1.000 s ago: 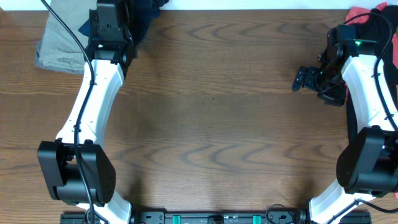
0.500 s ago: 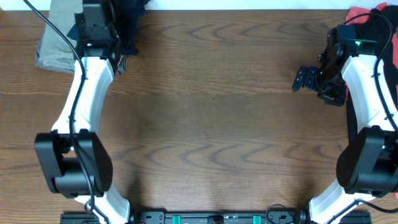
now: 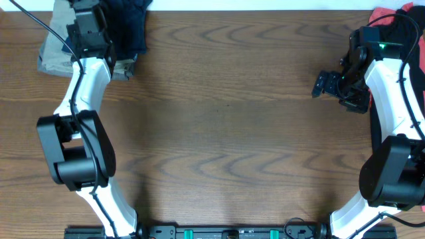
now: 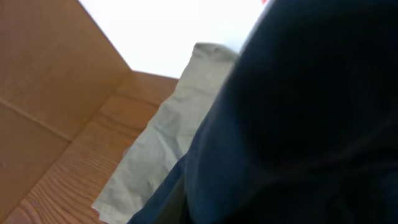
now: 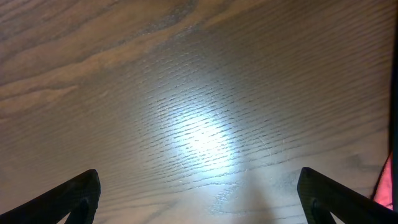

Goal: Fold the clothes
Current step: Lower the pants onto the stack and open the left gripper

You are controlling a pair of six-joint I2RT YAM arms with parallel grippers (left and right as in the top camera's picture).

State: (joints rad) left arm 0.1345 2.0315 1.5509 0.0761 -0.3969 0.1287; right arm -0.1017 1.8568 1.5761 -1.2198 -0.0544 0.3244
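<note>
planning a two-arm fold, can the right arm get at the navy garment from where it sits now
Probably not: the right gripper hangs open over the table near its right edge, while the navy garment is bunched at the far left back corner. Nothing blocks the way; only the span does.

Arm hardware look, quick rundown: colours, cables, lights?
Both have white links and bulky black joint housings. The left arm carries a thin black cable; the right arm has black jaws and a small green light near its wrist.

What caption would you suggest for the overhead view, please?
Left gripper grips the navy garment at the far-left corner beside khaki trousers; right gripper hovers open over the table.
</note>
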